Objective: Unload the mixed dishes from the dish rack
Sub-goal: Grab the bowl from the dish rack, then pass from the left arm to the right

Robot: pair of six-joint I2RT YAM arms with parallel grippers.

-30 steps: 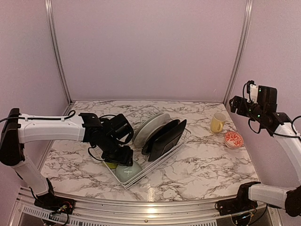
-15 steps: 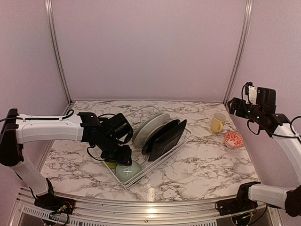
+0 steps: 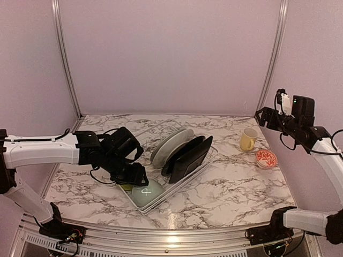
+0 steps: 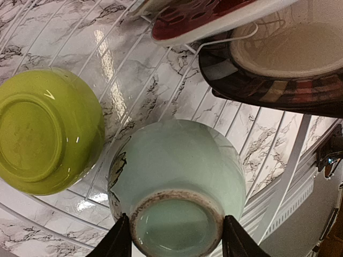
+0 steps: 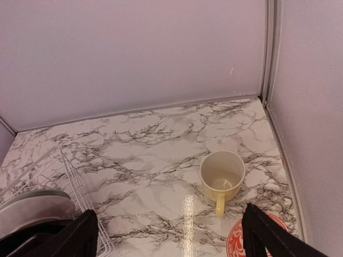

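Observation:
The white wire dish rack [image 3: 179, 188] holds round whitish plates [image 3: 169, 143] and black squarish plates [image 3: 187, 155] on edge. At its near end lie, upside down, a lime-green bowl [image 3: 126, 187] and a pale grey-green bowl [image 3: 147, 193]. My left gripper [image 3: 135, 178] is over the pale bowl. In the left wrist view its fingers [image 4: 122, 241] press both sides of that bowl's [image 4: 177, 166] foot ring, with the lime bowl [image 4: 48, 131] to the left. My right gripper [image 3: 266, 116] is open and empty in the air, high above the pale yellow mug [image 5: 222, 174].
The mug [image 3: 248, 140] and the small white red-patterned bowl [image 3: 266, 158] stand on the marble table at the far right, near the right wall. In the left wrist view a black plate [image 4: 268, 88] leans just beyond the pale bowl. Rack wires [image 4: 123, 80] run under both bowls.
My left arm has drawn back to the left, while its gripper stays at the pale grey-green bowl. My right gripper has turned slightly; the dishes have not visibly moved.

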